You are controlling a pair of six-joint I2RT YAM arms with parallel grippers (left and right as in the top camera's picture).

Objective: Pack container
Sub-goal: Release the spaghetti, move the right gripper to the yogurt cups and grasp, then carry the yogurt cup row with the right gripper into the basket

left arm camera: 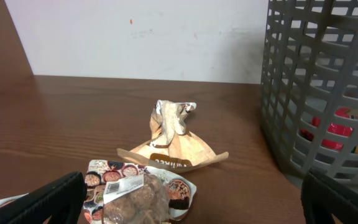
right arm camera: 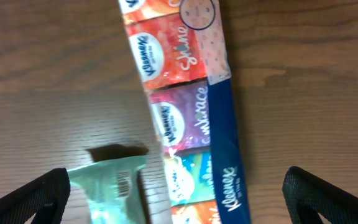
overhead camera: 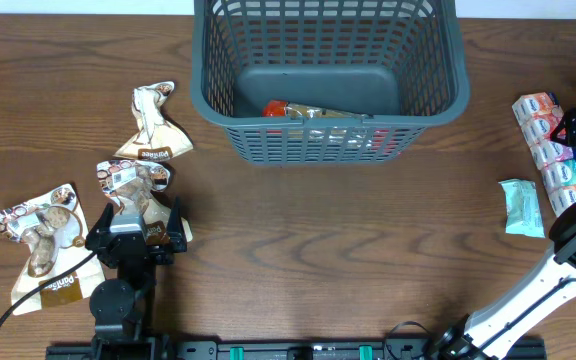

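The container (overhead camera: 438, 100) is a dark grey lattice basket at the back centre, and its wall shows in the left wrist view (left arm camera: 303, 93). A red and orange packet (overhead camera: 303, 110) lies on its floor. My left gripper (overhead camera: 136, 218) is open and low, its fingers either side of a brown snack packet (left arm camera: 138, 199); it also shows in the left wrist view (left arm camera: 194, 202). My right gripper (right arm camera: 179, 199) is open above the near end of a Kleenex tissue pack (right arm camera: 185, 106) and a mint green packet (right arm camera: 114, 190). It holds nothing.
Two more snack packets lie at the left, one behind (overhead camera: 153, 125) and one to the left (overhead camera: 43, 240) of my left gripper. The tissue pack (overhead camera: 551, 148) and the green packet (overhead camera: 521, 207) lie at the right edge. The right arm (overhead camera: 528, 290) crosses the front right corner.
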